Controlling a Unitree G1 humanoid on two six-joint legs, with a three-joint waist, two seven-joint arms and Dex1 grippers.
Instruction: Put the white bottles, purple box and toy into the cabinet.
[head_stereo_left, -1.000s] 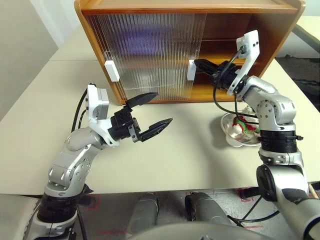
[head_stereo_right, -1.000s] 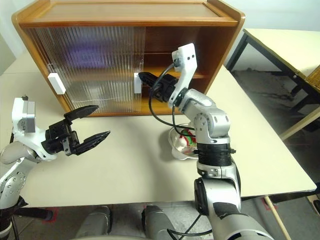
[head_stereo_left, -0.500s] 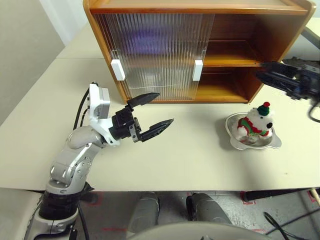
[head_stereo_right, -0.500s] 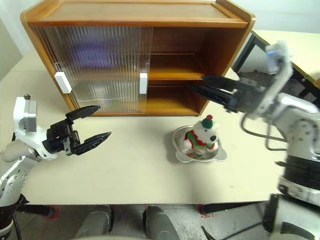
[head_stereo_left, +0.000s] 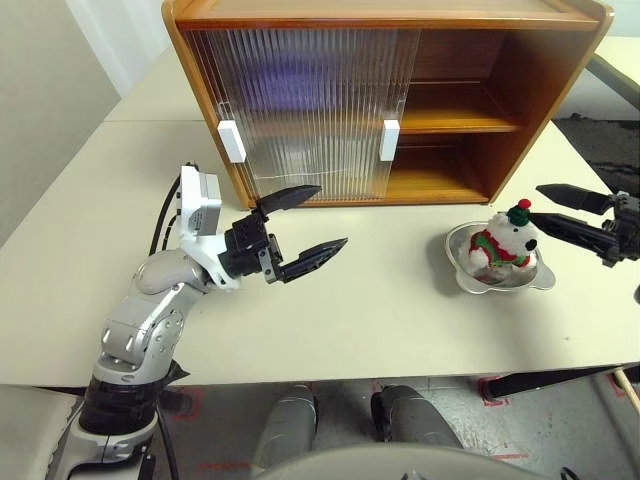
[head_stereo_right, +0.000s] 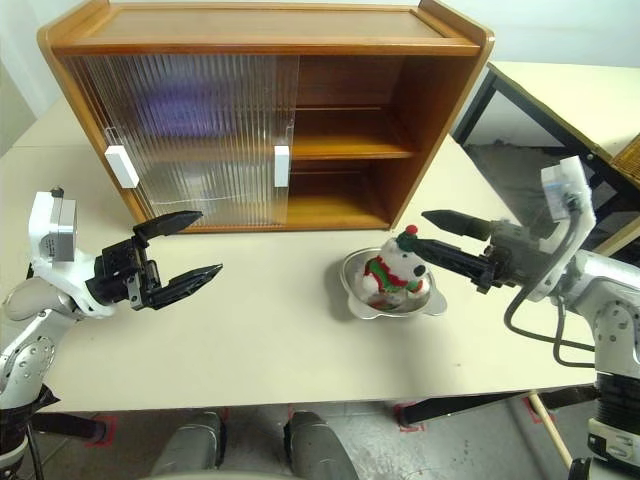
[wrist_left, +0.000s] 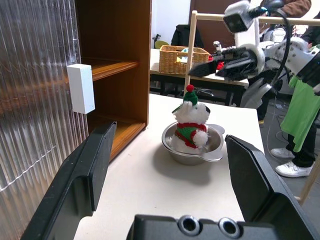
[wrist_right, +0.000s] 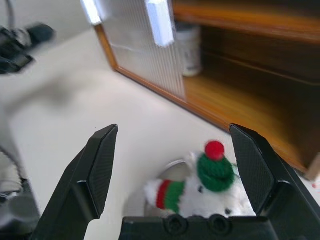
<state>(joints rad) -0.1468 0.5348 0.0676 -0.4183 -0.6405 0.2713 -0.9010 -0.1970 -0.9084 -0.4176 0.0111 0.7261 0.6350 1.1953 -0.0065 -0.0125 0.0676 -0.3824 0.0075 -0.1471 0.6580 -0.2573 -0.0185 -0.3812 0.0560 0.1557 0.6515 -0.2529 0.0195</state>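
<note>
The toy (head_stereo_right: 398, 270) sits in a shiny dish (head_stereo_right: 388, 300) on the table, near the open right side of the cabinet (head_stereo_right: 350, 130). It is not inside yet. One white bottle (wrist_right: 192, 50) stands on the bottom shelf. The right gripper (head_stereo_right: 440, 240) is just right of the toy, fingers apart and empty. The left gripper (head_stereo_left: 305, 225) waits far left, fingers apart too.

The right pincer (head_stereo_right: 446, 240) left the cabinet (head_stereo_right: 420, 100), now beside the toy (head_stereo_right: 398, 272).

Both eye views look forward and down from the head onto the table (head_stereo_left: 400, 310), facing the cabinet (head_stereo_left: 390, 20) at its far edge. Each wrist view looks low along its own gripper, close over the table. All four share the toy (head_stereo_right: 398, 272).
</note>
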